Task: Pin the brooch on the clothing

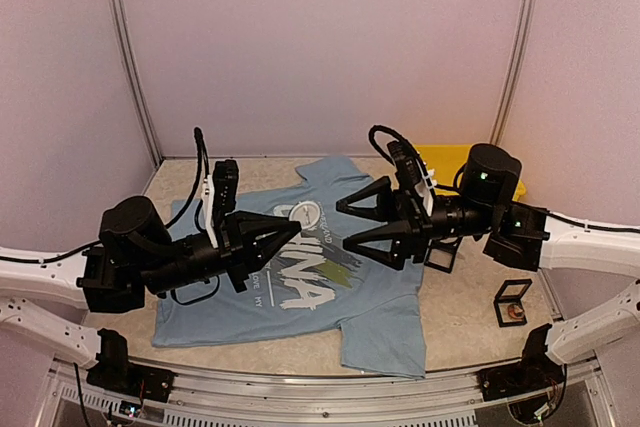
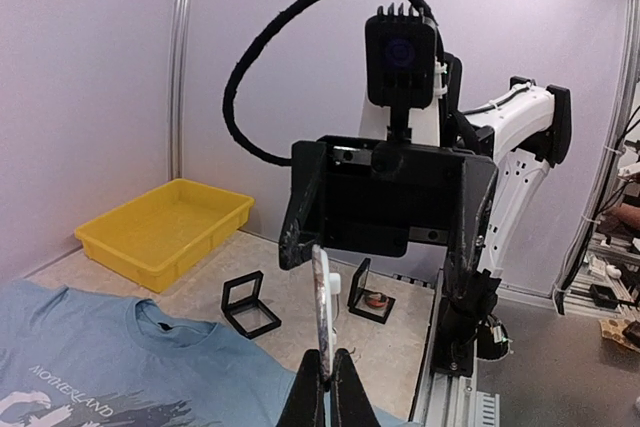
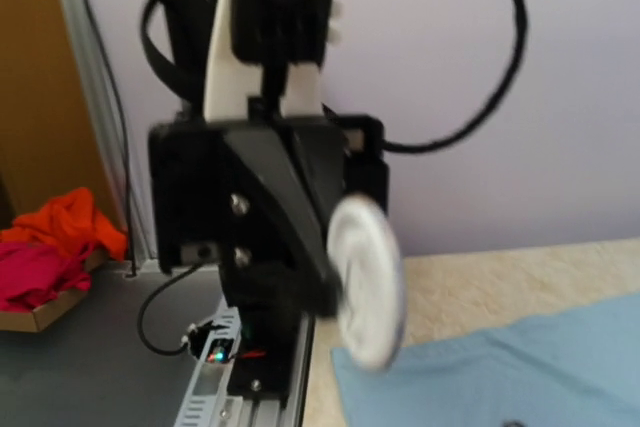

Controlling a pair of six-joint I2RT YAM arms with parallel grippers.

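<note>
Brooch (image 3: 365, 282), blurred in one view, clamped in left tool (image 2: 328, 372); right tool (image 1: 343, 226) spread

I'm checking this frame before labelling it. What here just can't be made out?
- Brooch face and pin: edge-on in the left wrist view, blurred in the right wrist view, too small from the top.
- T-shirt print: partly covered by the left gripper and right gripper in the top view, cut by the bottom edge in the left wrist view.
- Black case contents: too small in the top view.
</note>
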